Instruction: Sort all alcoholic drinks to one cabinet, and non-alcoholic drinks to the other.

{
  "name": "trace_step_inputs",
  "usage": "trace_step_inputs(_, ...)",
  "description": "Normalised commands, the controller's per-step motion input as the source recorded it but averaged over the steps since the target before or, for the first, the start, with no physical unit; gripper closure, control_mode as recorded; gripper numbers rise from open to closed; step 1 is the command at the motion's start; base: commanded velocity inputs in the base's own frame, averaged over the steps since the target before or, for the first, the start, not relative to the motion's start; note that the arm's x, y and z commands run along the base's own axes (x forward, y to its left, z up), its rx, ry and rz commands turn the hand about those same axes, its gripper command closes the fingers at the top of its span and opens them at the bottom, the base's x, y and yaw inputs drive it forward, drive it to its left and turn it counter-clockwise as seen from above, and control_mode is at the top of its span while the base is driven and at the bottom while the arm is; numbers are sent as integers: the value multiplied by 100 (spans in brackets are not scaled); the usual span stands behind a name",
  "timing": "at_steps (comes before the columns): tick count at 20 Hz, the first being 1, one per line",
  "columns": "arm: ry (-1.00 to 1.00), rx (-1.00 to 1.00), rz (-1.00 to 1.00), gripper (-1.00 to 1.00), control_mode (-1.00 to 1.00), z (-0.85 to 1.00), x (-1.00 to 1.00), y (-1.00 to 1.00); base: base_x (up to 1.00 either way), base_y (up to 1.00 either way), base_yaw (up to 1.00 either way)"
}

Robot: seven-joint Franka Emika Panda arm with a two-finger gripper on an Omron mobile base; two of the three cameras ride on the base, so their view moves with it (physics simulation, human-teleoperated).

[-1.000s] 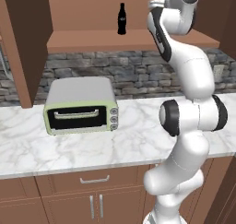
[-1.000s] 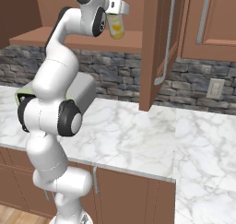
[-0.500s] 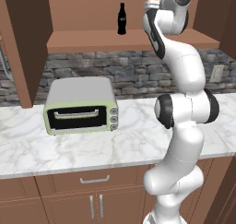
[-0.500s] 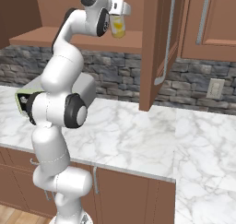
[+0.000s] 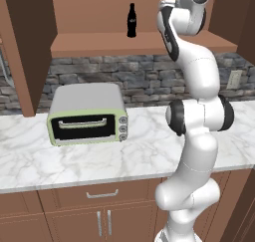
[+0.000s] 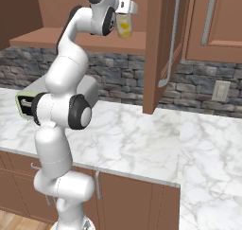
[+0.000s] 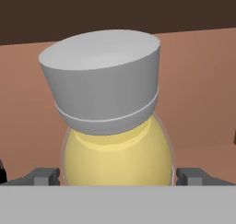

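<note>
End effector (image 7: 118, 174) open astride yellow bottle (image 7: 118, 154) on cabinet shelf (image 6: 71, 37).

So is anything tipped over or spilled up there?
Nothing stands out. The yellow bottle stands upright on the cabinet shelf with its whitish cap on, between the fingers of the open gripper. The small black cola bottle also stands upright on that shelf. No spills show.
</note>
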Motion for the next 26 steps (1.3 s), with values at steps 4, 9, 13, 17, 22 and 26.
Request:
trace_step_inputs(4,0,0,0,-100,-100,0,3,-6,0,0,0)
trace_step_inputs(9,0,1,0,-100,-100,0,3,-6,0,0,0)
trace_step_inputs(13,4,2,0,-100,-100,0,0,-2,0,0,0)
trace_step_inputs(17,10,1,0,-100,-100,1,0,0,0,0,0)
trace_step_inputs(22,11,0,0,-100,-100,2,4,0,0,0,0)
trace_step_inputs(26,1,0,0,-100,-100,0,0,-1,0,0,0)
